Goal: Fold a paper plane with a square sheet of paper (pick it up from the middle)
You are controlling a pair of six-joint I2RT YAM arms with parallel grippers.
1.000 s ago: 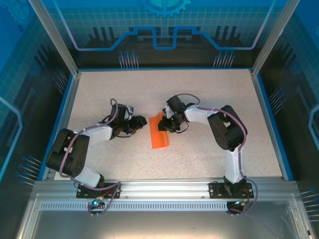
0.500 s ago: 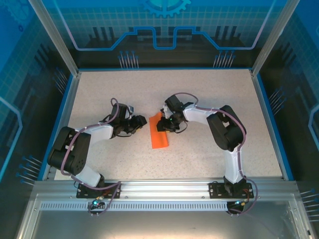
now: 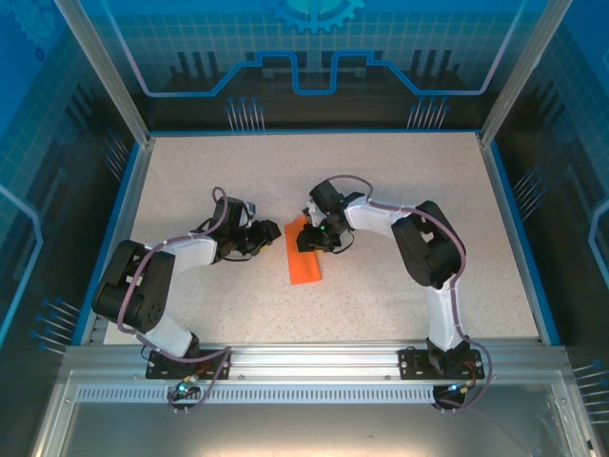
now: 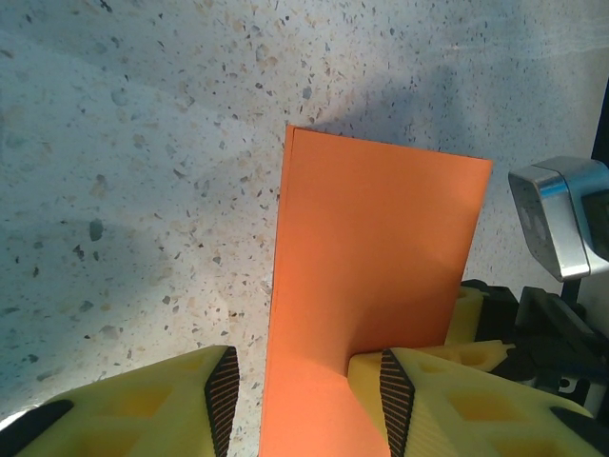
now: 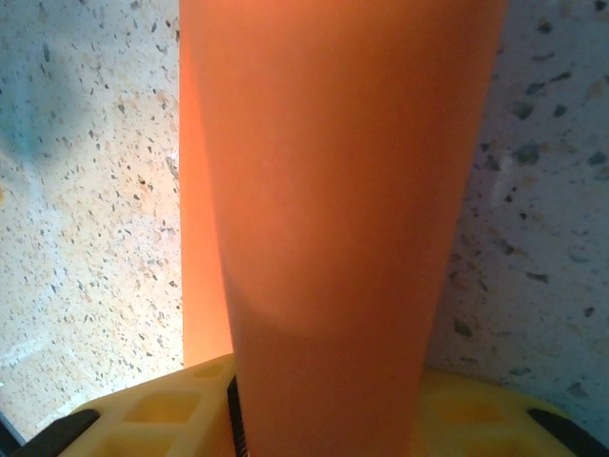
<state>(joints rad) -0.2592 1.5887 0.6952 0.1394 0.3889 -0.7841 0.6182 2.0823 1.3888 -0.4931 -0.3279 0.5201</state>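
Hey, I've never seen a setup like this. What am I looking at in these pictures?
Two robot arms are bolted at the near edge of a speckled table. One picture comes from a fixed camera overhead; the other two from cameras on each wrist, so the yellow fingers are the arms' own. On the table is the square sheet of paper, orange, folded into a strip. The left gripper has its jaws apart and empty, short of the paper's left edge. The right gripper is at the paper's right long side; paper hides its jaws, so its grip is unclear.
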